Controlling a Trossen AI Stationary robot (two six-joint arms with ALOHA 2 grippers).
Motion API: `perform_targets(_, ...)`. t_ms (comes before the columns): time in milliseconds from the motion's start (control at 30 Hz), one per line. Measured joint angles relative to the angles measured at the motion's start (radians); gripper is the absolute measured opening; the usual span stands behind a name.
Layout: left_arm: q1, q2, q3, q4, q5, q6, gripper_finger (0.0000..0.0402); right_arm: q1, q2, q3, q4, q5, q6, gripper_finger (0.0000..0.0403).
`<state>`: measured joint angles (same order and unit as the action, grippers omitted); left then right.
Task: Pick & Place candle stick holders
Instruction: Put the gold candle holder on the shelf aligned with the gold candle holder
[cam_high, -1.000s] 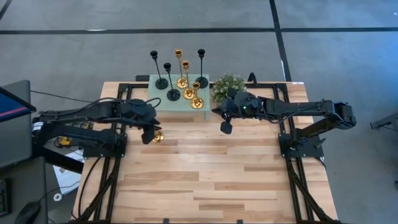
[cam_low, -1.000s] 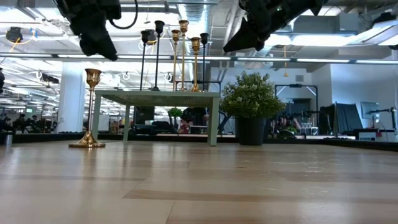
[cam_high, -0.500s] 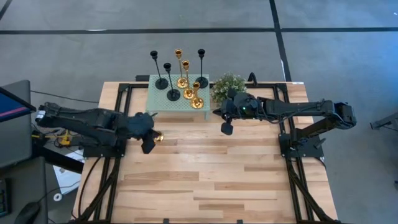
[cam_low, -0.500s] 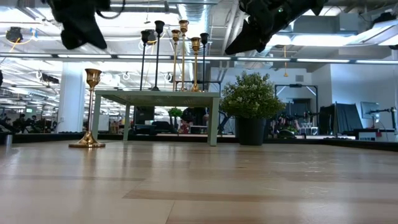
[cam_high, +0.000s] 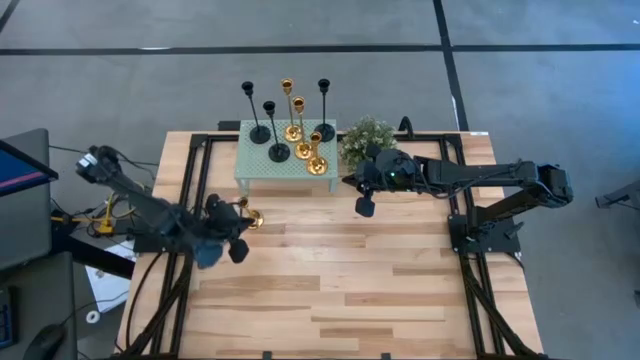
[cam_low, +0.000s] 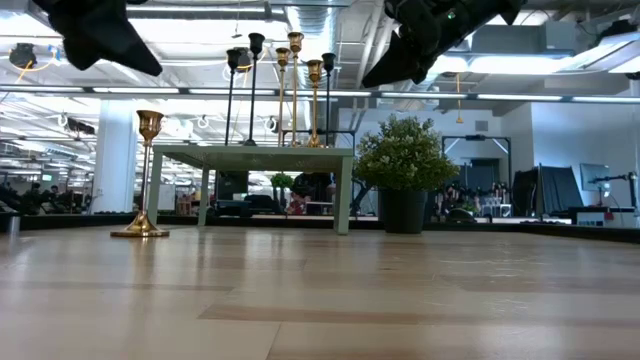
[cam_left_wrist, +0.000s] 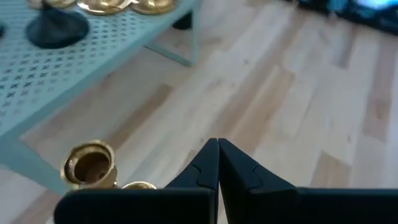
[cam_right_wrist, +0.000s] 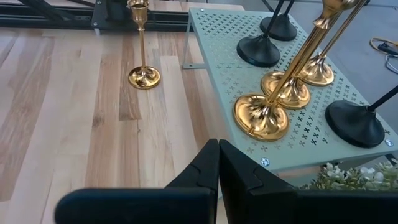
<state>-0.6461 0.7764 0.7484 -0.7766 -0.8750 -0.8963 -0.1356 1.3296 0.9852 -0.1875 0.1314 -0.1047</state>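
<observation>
Drifting toward the wood table's (cam_high: 330, 290) front edge, the left gripper (cam_high: 238, 250) has shut empty, fingers pressed together. One shiny gold slim candle stick holder (cam_high: 250, 216) stands released on the tabletop just off the mint-green mesh-top little table's (cam_high: 255, 165) front-left corner; six others remain on it, so prob. one placed, more to go. Right gripper (cam_high: 364, 207) hangs closed & empty near the table's back edge.

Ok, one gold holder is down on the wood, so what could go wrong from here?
1. The left pincer, shut and empty, sits close to the lone gold holder; a careless swing could topple that tall, slim piece.
2. On the little mint table, the other holders stand tightly grouped, so the shut right pincer may knock neighbours when reaching in.
</observation>
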Motion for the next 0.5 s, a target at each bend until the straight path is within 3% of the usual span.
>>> perform_targets(233,-0.086,0.066,-0.009,0.004,-0.24,-0.148,0.0002,0.0,0.0,0.0,-0.004,0.0,-0.022,0.0)
perform_targets(500,-0.12,0.252,-0.011,0.011,-0.246,-0.376,0.0002,-0.004,0.0,0.0,-0.042,0.0,-0.033,0.0)
